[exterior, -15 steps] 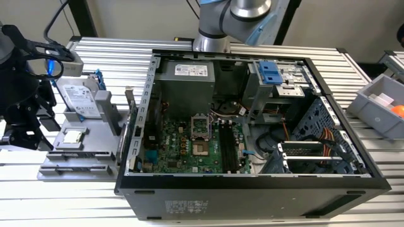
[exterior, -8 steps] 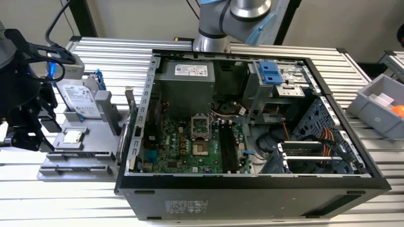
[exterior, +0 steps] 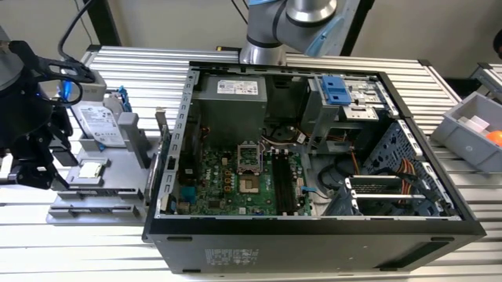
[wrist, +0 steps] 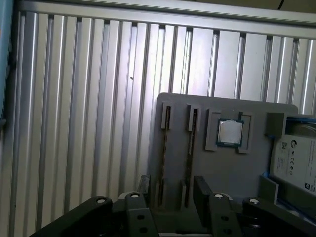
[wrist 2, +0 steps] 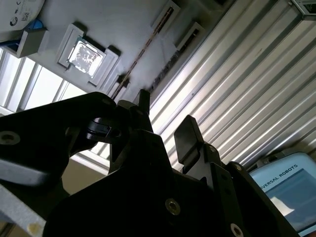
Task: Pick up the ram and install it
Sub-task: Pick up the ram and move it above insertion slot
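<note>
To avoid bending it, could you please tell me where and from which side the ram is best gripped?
Probably mid-length, pinching its two flat faces, with the tool coming straight down over the gray holder. The ram stands on edge in a narrow slot, with brackets at both ends, so only the thin upper edge between them is free.

- The gripper point(wrist 2: 165, 109) is hovering above the fixture point(wrist 2: 123, 29) with its fingers spread, and the gap between them is standing free.
- The ram point(wrist 2: 143, 54) is standing on edge in its slot, with open air lying along both faces.
- The processor point(wrist: 229, 133) is lying low beside it, and the drive point(exterior: 100, 123) is rising taller beyond, walling that end.
- The case point(exterior: 168, 176) wall is standing just beside the fixture on the exterior view's right.
- Inside the case, the memory slots point(exterior: 284, 182) are lying open from above, with cables point(exterior: 286, 138) crowding one end.
</note>
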`<action>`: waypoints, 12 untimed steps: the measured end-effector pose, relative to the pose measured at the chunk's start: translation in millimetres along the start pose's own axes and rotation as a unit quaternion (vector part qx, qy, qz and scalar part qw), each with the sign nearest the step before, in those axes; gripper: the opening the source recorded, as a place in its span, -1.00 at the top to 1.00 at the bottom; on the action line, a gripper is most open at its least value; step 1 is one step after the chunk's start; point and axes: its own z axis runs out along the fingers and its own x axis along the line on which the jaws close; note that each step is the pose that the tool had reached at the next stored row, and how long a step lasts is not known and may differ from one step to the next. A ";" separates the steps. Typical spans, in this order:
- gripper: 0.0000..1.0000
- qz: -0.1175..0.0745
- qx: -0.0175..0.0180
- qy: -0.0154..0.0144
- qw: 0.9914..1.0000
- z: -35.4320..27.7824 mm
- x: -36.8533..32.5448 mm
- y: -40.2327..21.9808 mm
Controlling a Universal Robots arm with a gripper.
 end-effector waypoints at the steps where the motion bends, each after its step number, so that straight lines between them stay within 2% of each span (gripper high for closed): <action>1: -1.00 0.000 0.000 0.000 1.000 0.6 0.0 0.0; 12: -1.00 0.000 0.000 0.000 1.000 6.7 -0.1 -0.1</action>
